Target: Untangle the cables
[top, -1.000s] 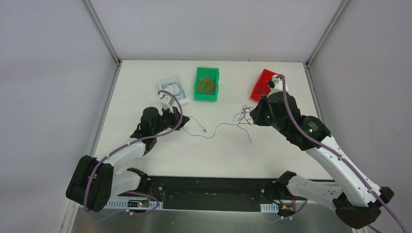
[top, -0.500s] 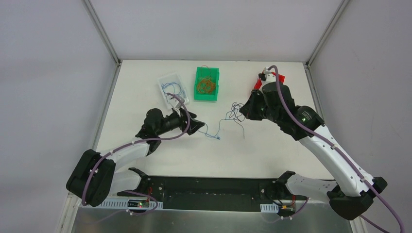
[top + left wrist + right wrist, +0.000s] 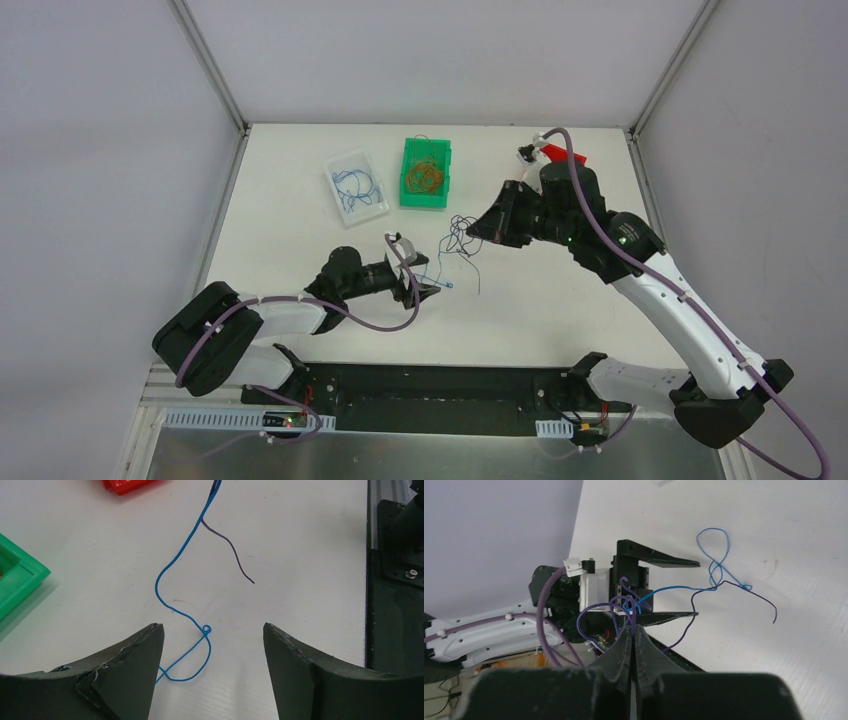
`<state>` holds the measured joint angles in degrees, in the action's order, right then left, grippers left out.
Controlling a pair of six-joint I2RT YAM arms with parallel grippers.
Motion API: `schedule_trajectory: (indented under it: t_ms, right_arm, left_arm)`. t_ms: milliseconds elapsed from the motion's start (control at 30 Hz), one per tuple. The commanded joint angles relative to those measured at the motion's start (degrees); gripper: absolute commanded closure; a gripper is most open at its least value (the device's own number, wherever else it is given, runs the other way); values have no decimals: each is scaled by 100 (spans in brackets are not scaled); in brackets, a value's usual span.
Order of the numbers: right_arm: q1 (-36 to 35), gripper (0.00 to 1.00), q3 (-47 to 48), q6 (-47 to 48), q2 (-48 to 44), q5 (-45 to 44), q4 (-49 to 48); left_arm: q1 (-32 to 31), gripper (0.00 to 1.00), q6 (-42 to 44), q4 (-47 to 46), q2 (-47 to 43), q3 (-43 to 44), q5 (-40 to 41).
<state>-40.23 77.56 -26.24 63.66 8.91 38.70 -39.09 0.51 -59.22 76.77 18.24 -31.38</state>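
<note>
Right claw (image 3: 633, 629) tight on cables (image 3: 674, 587)

A green bin (image 3: 404, 178) stands on the white table (image 3: 290, 250), well beyond the left end effector (image 3: 428, 287). A clear bin (image 3: 368, 210) sits just beside the green bin, farther left. A red bin (image 3: 562, 154), mostly hidden, lies beyond the right end effector (image 3: 472, 229), off to its right.

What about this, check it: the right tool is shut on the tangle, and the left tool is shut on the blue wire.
Wrong about the left tool: it is open, and the blue wire lies ungripped between its jaws, as the left wrist view shows. The right tool is shut on the tangle, as you said.
</note>
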Motion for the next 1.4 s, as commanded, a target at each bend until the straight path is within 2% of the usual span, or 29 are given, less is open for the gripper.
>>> schedule_trajectory:
  t_ms: [0, 167, 333, 500, 667, 700, 767, 833, 867, 900, 1067, 1233, 1367]
  right_arm:
    - [18, 100, -21, -499, 29, 989, -539]
    - [24, 100, -264, -798, -66, 1330, -882]
    - [-64, 100, -278, -937, -95, 1425, -830]
    - [-132, 100, -633, -1192, -187, 1617, -1117]
    - [-148, 100, -607, -1191, -142, 1802, -1093]
    - [-144, 100, -584, -1165, -157, 1791, -1076]
    - [-148, 100, -483, -1072, -177, 1666, -978]
    - [-140, 100, -330, -954, -174, 1511, -800]
    - [-140, 100, -235, -884, -192, 1366, -685]
    - [-139, 100, -135, -824, -214, 1236, -538]
    - [-126, 100, 296, -276, -538, -20, 317]
    - [-87, 100, 836, 325, -750, -2077, 1481]
    - [-44, 100, 892, 701, -876, -3404, 1889]
  left_arm:
    - [-60, 26, 799, -343, -81, 52, 290]
    - [-80, 26, 863, -320, -63, 49, 414]
    - [-90, 24, 846, -343, -52, 57, 483]
    - [-107, 21, 856, -430, 4, 66, 389]
    - [-125, 22, 854, -454, 104, 143, 215]
    - [-133, 25, 856, -393, 111, 182, 121]
    - [-134, 41, 915, -114, 83, 289, -1]
    - [-132, 68, 1003, 207, 36, 379, 67]
    - [-134, 89, 1037, 348, -2, 425, 150]
    - [-134, 100, 1056, 483, -38, 459, 246]
    - [-134, 100, 917, 1092, -217, 619, 758]
    - [-119, 100, 781, 1434, -380, 535, 2168]
    - [-49, 100, 620, 1991, -350, 631, 3027]
